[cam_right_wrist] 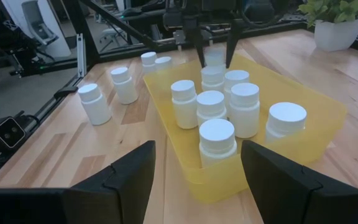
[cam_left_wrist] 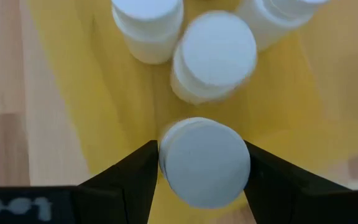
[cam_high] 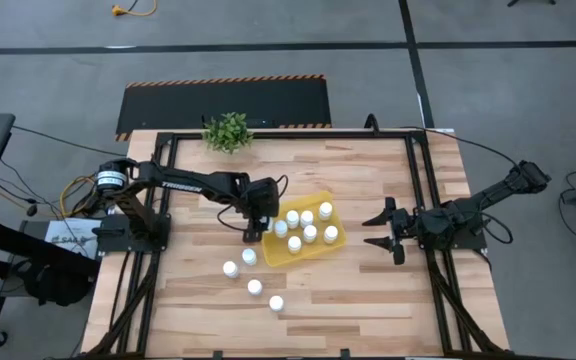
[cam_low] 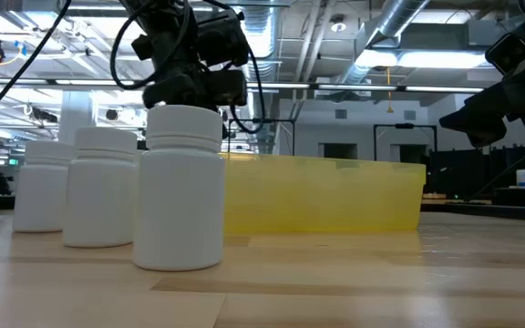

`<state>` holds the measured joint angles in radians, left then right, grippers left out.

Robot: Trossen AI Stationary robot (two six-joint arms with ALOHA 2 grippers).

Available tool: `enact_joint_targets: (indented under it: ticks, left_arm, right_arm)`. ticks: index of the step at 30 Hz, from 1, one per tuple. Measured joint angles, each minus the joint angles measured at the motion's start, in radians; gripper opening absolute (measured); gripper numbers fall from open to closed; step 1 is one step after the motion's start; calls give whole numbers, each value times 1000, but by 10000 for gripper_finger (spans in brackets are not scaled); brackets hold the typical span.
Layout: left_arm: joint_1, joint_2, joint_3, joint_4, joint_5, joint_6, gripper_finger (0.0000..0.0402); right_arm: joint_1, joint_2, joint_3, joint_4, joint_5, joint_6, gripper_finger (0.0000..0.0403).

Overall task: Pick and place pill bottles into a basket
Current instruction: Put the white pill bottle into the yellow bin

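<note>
The yellow basket (cam_high: 313,252) lies mid-table with several white pill bottles (cam_high: 310,232) standing in it. A few more bottles (cam_high: 255,287) stand on the table to its near left. My left gripper (cam_high: 260,225) is over the basket's left end, shut on one pill bottle (cam_left_wrist: 204,163); it also shows in the right wrist view (cam_right_wrist: 215,57). My right gripper (cam_high: 380,230) is open and empty, right of the basket, and faces it (cam_right_wrist: 197,168). My left gripper pinches the bottle's top end, at the cap's two opposite sides (cam_left_wrist: 166,163), between its two fingers. The fingers (cam_left_wrist: 263,174) point down from above. The bottle is upright inside the basket's left end; whether it stands on the floor I cannot tell.
A small green potted plant (cam_high: 228,132) stands at the table's far edge. Black frame rails (cam_high: 420,180) run along the table's left, right and far sides. Three loose bottles (cam_low: 182,187) stand close to the low camera, in front of the basket's wall (cam_low: 326,193).
</note>
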<state>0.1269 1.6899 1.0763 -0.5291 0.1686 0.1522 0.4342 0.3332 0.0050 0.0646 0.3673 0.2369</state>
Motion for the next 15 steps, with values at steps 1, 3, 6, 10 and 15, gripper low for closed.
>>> enact_joint_targets:
  ticks: [1, 3, 6, 10, 15]
  left_arm:
    - [1, -2, 0, -2, 4, 0, 200]
    - [2, -2, 0, 8, 3, 0, 200]
    - [2, -2, 0, 4, 3, 0, 200]
    - [2, -2, 0, 5, 3, 1, 200]
    - [6, -2, 0, 4, 5, 2, 200]
  right_arm:
    - [0, 0, 0, 2, 0, 0, 230]
    - [0, 0, 0, 0, 0, 0, 230]
    - [0, 0, 0, 0, 0, 0, 230]
    - [0, 0, 0, 0, 0, 0, 230]
    - [0, 0, 0, 0, 0, 0, 230]
